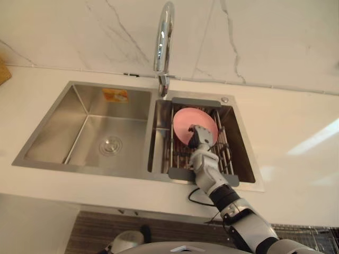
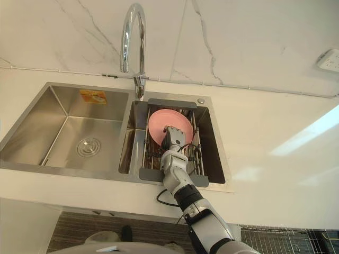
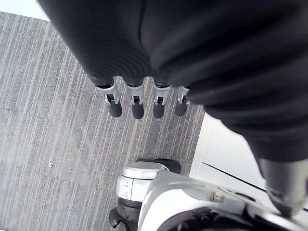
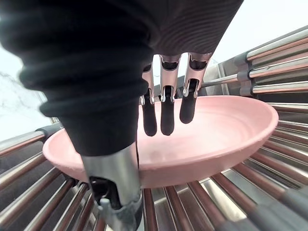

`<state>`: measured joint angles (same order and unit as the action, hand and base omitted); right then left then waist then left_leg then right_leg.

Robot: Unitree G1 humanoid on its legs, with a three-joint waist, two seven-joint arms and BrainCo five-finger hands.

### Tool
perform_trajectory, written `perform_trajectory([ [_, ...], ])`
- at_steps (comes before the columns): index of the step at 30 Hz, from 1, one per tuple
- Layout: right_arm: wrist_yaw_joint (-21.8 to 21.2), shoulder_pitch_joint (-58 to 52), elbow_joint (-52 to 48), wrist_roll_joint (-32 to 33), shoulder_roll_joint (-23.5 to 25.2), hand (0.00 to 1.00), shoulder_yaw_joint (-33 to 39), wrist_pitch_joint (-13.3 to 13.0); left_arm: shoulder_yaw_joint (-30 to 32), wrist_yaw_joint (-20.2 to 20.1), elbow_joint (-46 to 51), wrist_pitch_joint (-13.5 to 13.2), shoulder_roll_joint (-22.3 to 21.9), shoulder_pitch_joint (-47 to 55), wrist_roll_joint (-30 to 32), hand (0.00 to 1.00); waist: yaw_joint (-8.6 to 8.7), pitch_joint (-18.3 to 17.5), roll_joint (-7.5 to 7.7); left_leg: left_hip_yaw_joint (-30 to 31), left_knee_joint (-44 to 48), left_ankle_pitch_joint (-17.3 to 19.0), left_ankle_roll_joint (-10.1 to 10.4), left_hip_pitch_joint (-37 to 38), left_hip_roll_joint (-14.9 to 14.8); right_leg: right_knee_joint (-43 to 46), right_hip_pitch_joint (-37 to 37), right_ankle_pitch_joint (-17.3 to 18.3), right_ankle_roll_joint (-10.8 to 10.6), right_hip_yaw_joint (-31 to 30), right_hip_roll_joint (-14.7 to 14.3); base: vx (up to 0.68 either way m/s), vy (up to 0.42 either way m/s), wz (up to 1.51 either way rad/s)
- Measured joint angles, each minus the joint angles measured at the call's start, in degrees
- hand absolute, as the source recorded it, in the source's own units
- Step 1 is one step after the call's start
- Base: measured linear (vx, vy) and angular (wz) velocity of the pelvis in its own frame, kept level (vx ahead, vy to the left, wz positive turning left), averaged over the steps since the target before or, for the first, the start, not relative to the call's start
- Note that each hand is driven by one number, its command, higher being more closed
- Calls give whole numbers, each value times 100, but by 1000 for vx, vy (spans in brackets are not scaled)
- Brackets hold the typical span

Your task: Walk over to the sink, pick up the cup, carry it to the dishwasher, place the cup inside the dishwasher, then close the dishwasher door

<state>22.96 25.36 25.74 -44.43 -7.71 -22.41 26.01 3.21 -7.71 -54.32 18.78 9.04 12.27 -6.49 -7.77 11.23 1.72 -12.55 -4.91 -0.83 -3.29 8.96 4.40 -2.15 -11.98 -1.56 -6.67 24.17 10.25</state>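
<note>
Sink rack (image 2: pixel 172 103): right hand (image 1: pixel 200 136) fingers (image 4: pixel 167 115) straight over pink dish (image 4: pixel 226 130), thumb under rim.

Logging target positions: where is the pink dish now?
The pink dish lies on the rack in the sink's right basin, in front of the faucet, with the right hand over its near rim.

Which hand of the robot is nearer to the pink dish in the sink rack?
Right. The right hand reaches over the pink dish, fingers above its inside. The left hand hangs over the grey floor, far from it.
</note>
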Motion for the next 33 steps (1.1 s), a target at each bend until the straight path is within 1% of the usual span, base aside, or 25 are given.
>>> perform_trajectory([
  [3,401,-11,-1,135,-8,0,1,-216,2,0,0,0,0,4,9,0,4,0,0,0,0,-3,4,-4,-2,7,-1,-3,3,-5,0,0,0,0],
  [6,737,-22,-4,213,-23,0,2,-339,12,-5,5,-4,-2,5,63,0,6,2,-2,8,0,-5,8,-33,-3,11,2,-4,5,0,4,0,0,0],
  [9,892,-28,-47,384,-80,0,7,-410,21,-14,21,-15,-8,14,129,0,10,4,-5,15,0,-4,6,-52,-1,10,13,-3,4,16,12,0,0,0],
  [11,1200,-98,-244,458,-139,0,13,-578,59,-18,23,-39,-11,15,190,0,17,13,-21,17,0,-4,5,-65,3,10,25,-3,4,21,20,0,0,0],
  [12,1477,-104,-427,459,-159,0,27,-647,77,-20,28,-46,-16,18,213,0,31,27,-46,17,0,-4,6,-77,10,11,39,-5,4,22,27,0,0,0],
  [13,1639,-102,-627,457,-221,0,70,-719,77,-26,41,-48,-28,20,215,0,36,31,-65,17,1,-4,6,-76,16,14,70,-14,2,21,33,0,0,0],
  [15,1726,-64,-777,455,-325,0,110,-753,84,-34,85,-53,-54,46,215,0,27,36,-74,15,3,-14,2,-95,20,5,91,-35,-4,22,33,0,0,0],
  [18,1727,-56,-801,454,-396,0,128,-831,101,-56,81,-74,-53,50,215,0,26,35,-72,15,6,-46,-50,-86,20,3,87,-60,-43,22,21,0,0,1],
  [24,1691,-55,-789,446,-442,0,300,-816,105,-60,75,-116,-51,56,215,0,25,35,-73,25,21,-65,-78,-84,17,-5,92,-64,-47,20,6,0,0,0],
  [25,1625,-56,-778,429,-462,0,301,-802,105,-60,75,-116,-52,58,215,0,27,35,-73,23,6,-66,-78,-81,16,-5,93,-64,-46,19,6,0,0,0],
  [27,1289,-59,-631,433,-531,0,288,-784,98,-60,72,-115,-52,58,214,0,28,34,-75,18,4,-64,-74,-78,15,-3,93,-63,-42,16,6,0,0,0],
  [29,980,-64,-398,436,-527,0,261,-711,68,-60,70,-115,-52,58,211,0,27,35,-78,9,3,-47,-48,-81,11,-3,96,-39,-4,15,7,0,0,0],
  [30,638,-70,-191,498,-523,100,211,-640,59,-60,69,-114,-52,59,210,0,27,34,-79,8,2,-48,-44,-81,10,-2,95,-39,-2,15,8,0,0,0],
  [33,465,-39,-54,544,-527,100,228,-463,-11,-59,33,-116,-40,61,205,0,15,7,-76,9,1,-51,-38,-76,10,5,88,-42,3,18,13,0,0,0],
])
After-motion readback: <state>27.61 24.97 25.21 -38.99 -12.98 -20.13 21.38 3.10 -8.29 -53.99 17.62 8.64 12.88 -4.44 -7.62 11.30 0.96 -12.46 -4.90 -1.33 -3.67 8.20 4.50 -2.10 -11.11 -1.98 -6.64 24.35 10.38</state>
